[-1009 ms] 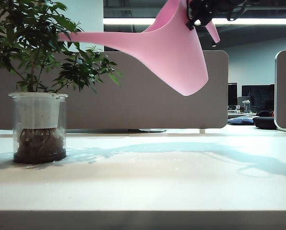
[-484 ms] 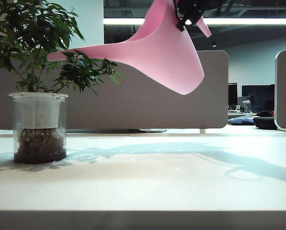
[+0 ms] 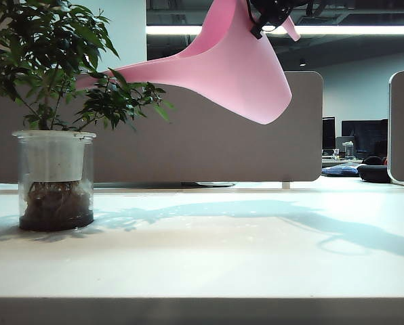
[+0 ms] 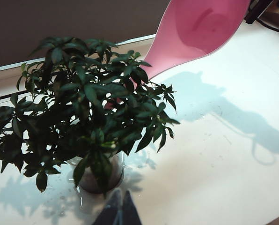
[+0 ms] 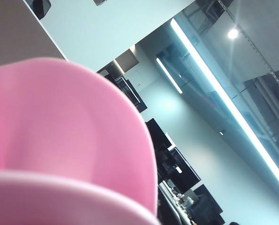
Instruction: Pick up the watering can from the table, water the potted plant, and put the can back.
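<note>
1. R gripper [image 3: 273, 17]: top centre-right of the ext view, dark fingers clamped on the watering can [image 3: 236, 74] at its upper handle/rim area. I read that as a firm hold, since the can hangs in the air from it. R wrist cam shows only pink can wall [image 5: 60, 140] filling the lower left, ceiling lights beyond; the jaws themselves aren't visible there.

2. L gripper [image 4: 117, 211]: low centre of the L wrist view, fingertips pressed together w/ nothing between them. It sits near the potted plant's jar, on the near side, not touching as far as I can tell. Not visible in the ext view.

3. Can: tipped over, body upper centre, well above the table [image 3: 256, 257]. Spout runs to the left and its tip is in among the leaves of the potted plant [image 3: 53, 101] at left of frame. L wrist cam agrees: pink spout [image 4: 195, 33] comes in from upper right and vanishes into the foliage [image 4: 88, 98].

4. Done so far, my read: pickup done, can carried over, pour pose reached.

5. Can't see any water stream, so can't confirm pouring has begun. A few droplets on the table near the jar in L wrist cam, source unknown.

6. Left to do: finish the pour, bring the can upright, set it back on the table, let go.
</note>
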### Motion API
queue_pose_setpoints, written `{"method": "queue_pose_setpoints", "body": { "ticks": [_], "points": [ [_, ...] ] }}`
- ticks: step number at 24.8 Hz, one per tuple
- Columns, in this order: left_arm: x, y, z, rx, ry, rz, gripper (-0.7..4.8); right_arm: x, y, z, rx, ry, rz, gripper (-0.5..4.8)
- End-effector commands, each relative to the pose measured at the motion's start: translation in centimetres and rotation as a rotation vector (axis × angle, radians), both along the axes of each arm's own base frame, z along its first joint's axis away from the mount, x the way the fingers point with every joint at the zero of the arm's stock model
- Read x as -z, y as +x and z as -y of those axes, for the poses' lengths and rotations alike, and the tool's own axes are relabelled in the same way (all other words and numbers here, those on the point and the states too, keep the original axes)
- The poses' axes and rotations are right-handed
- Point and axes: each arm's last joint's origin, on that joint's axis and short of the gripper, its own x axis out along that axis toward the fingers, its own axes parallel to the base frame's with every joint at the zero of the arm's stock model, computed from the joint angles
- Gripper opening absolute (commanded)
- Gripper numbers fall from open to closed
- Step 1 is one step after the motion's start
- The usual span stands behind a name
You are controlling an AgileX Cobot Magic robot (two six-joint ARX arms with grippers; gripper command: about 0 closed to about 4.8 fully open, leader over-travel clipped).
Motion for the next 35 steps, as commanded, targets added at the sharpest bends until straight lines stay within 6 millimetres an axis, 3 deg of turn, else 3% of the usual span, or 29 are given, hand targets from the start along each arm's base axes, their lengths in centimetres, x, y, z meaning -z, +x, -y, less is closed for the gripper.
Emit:
{"method": "queue_pose_setpoints", "body": {
  "ticks": [1,35],
  "points": [
    [-0.1,0.0,0.0,0.003,-0.007,0.012,-0.05,-1.5,-0.6,0.1,0.009,0.015,0.1,1.43],
    [-0.1,0.0,0.0,0.002,-0.006,0.011,-0.05,-2.2,-1.5,-1.5,-0.003,-0.089,0.235,1.43]
  ]
}}
